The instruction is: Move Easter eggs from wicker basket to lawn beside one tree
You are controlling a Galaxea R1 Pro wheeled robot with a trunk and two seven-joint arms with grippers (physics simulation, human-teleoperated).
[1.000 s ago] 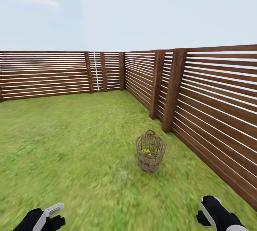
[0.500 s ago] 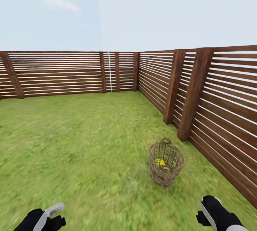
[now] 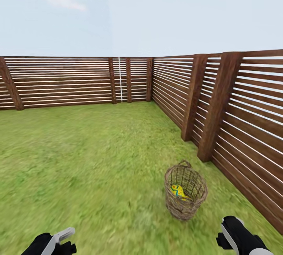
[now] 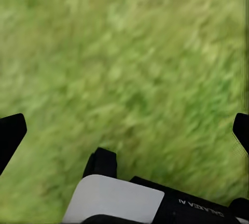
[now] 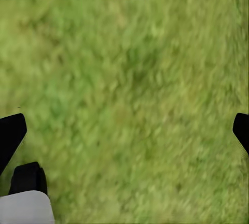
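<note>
Wicker basket [image 3: 185,192] stands upright on the lawn [image 3: 86,160], ahead of me and toward my right side, near the brown slat fence [image 3: 243,129] but apart from it. Through the open weave I see 1 yellow Easter egg [image 3: 177,191] with blue and red marks lying inside; I cannot tell how many eggs are in there. My left jaws [image 4: 124,130] hang over bare grass with both fingertips spread wide apart and nothing between them. My right jaws [image 5: 124,130] are likewise spread wide over bare grass, holding nothing. In the head view both arms sit low, well short of the basket.
</note>
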